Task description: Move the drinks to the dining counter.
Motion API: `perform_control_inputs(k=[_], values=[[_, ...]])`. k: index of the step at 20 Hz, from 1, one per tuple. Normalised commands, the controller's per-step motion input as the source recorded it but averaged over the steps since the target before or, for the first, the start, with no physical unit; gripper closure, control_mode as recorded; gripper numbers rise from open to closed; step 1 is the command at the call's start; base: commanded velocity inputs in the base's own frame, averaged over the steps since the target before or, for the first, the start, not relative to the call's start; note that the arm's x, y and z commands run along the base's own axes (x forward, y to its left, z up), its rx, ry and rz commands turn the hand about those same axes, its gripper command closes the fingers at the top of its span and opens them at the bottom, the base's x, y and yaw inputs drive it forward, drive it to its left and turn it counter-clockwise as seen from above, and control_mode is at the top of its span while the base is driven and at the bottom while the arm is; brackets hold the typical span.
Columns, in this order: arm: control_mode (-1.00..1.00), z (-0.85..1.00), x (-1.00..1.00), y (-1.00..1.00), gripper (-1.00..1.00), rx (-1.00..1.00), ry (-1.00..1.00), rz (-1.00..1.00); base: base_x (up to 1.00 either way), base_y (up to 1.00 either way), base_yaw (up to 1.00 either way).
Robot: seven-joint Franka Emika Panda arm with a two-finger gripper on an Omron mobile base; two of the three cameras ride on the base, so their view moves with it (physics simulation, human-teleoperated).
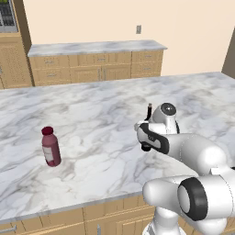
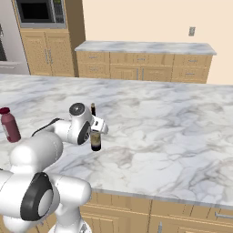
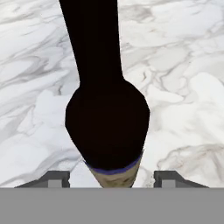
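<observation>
Gripper: the gripper [image 3: 111, 178] sits low around the wine bottle [image 2: 95, 136], a dark tip [image 3: 56, 178] on each side of its labelled body. In the hand view a sliver of marble shows between each tip and the glass, so the jaws look spread slightly wider than the bottle; whether they press it I cannot tell.
Wine bottle: upright on the island [image 1: 101, 119], near the robot's edge, base apparently on the marble. Tall black glass, round shoulders, long thin neck, tan label with a blue band at its top edge.
Handling: likely heavy, rigid, slick and breakable, and top-heavy enough to tip. The straight labelled body is the best hold; the neck is too thin and the shoulders would let fingers slide.
Pink bottle: the pink bottle [image 1: 50, 147] stands upright further left on the same slab, well apart. Short, squat, white label, dark red cap; probably light plastic.
Island: broad, smooth white marble with grey veins over light wood cabinets.
Far counter: the far counter [image 1: 96, 47] is narrower, same marble, wood drawers beneath.
</observation>
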Motion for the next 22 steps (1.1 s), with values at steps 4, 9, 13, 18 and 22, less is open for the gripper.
perform_control_inputs(k=[4, 9, 13, 18, 22], values=[[-1.00, 0.00, -0.05, 0.00, -1.00, 0.00, 0.00, 0.00, 0.00, 0.00, 0.00], [-1.00, 0.02, -0.34, 0.00, -1.00, 0.00, 0.00, 0.00, 0.00, 0.00, 0.00], [-1.00, 0.20, -0.98, -0.04, -1.00, 0.04, -0.11, 0.00, 0.00, 0.00, 0.00], [-1.00, 0.38, -0.99, 0.00, -1.00, 0.02, -0.07, 0.00, 0.00, 0.00, 0.00], [-1.00, 0.37, -0.88, -0.16, -1.00, 0.00, 0.01, 0.00, 0.00, 0.00, 0.00]])
